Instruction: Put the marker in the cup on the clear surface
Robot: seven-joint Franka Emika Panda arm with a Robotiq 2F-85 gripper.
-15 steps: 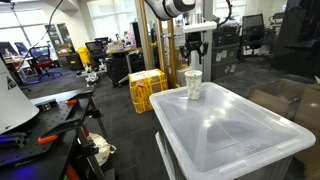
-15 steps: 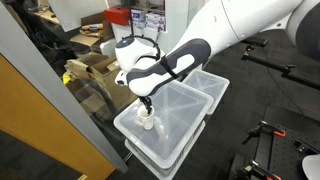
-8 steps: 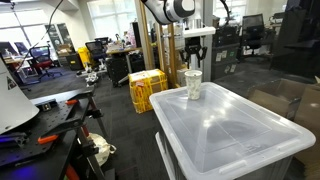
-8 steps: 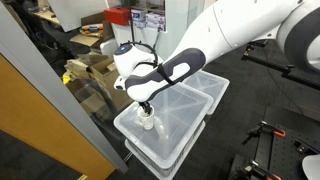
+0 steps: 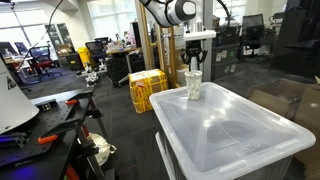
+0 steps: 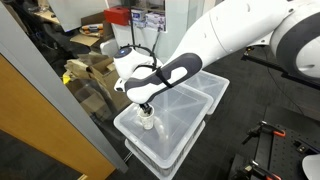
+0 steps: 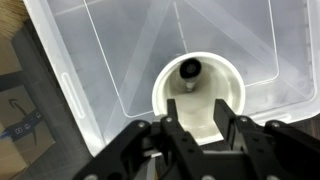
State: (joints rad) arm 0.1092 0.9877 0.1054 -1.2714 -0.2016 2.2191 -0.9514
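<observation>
The cup [image 5: 193, 85] stands upright near the far corner of the clear surface [image 5: 230, 125], a translucent bin lid. In the wrist view I look straight down into the cup [image 7: 165, 80]; the black marker [image 7: 188, 70] stands inside it, leaning on the far wall. My gripper [image 7: 201, 103] hangs right over the cup mouth, its fingers [image 7: 178, 110] partly apart with nothing between them and the marker's top below their tips. Both exterior views show the gripper [image 5: 194, 64] [image 6: 146, 107] pointing down just above the cup [image 6: 147, 121] on the lid [image 6: 180, 112].
A yellow crate sits on the floor beyond the bin. A workbench with tools [image 5: 40, 110] fills one side. A second clear bin [image 6: 208, 85] adjoins the lid, and cardboard boxes [image 6: 90, 68] sit beyond a wooden panel.
The gripper has come down closer to the cup's rim. The cup has stayed in place on the lid.
</observation>
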